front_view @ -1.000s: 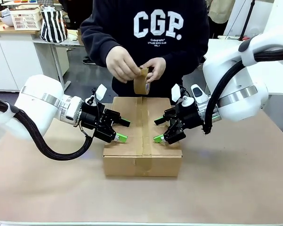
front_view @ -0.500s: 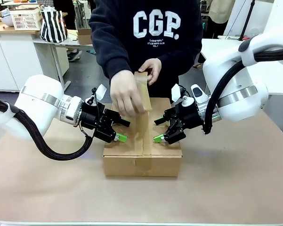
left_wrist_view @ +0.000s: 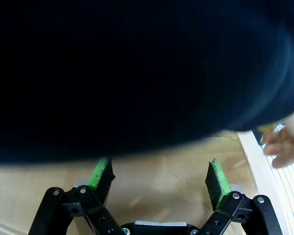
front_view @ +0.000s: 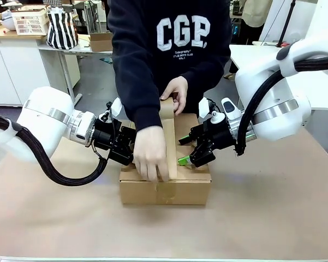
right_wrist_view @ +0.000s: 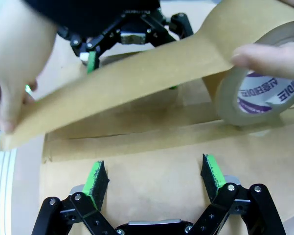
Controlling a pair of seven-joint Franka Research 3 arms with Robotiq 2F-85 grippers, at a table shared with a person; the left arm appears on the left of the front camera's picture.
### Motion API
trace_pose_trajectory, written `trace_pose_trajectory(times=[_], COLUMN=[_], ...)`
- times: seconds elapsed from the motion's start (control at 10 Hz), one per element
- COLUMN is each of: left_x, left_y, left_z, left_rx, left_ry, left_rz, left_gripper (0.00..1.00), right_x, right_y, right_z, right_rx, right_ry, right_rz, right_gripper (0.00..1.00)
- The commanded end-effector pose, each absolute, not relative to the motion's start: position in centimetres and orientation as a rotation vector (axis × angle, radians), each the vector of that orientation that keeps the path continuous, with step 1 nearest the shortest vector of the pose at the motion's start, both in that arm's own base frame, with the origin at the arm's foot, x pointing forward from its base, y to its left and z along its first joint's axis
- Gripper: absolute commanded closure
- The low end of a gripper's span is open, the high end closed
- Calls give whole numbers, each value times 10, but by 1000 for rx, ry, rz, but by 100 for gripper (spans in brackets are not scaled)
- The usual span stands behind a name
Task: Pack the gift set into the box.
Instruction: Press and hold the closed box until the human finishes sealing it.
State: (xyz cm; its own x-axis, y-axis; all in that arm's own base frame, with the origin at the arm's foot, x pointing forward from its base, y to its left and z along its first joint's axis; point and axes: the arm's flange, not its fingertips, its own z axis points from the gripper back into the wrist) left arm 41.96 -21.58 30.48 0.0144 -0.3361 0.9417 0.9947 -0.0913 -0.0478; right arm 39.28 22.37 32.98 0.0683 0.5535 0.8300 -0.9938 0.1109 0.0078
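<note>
fingers wide on left gripper and right gripper, person's hand stretching tape over closed box

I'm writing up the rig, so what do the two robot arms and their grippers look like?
Both are glossy white rounded arms with silver joint rings and black corrugated cables. The left gripper and right gripper are black two-finger linkages with green pads and white tabs on the wrists.

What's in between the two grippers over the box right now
In the front view, the person's hand pulls a strip of brown tape down the box seam, between the left gripper and right gripper.
</note>
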Motion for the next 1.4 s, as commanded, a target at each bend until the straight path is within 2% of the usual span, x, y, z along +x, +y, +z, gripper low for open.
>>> trace_pose_trajectory(times=[0.0,1.3], left_x=[418,418], left_y=[-214,-214], left_z=[302,302], left_rx=[-1046,-1046], left_ry=[-876,-876], left_rz=[-1388,-1388], left_gripper=[0,0], right_x=[391,391], right_y=[223,223], right_z=[325,325], right_rx=[716,716], right_ry=[-781,-781], right_rz=[1314,1314], right_gripper=[0,0])
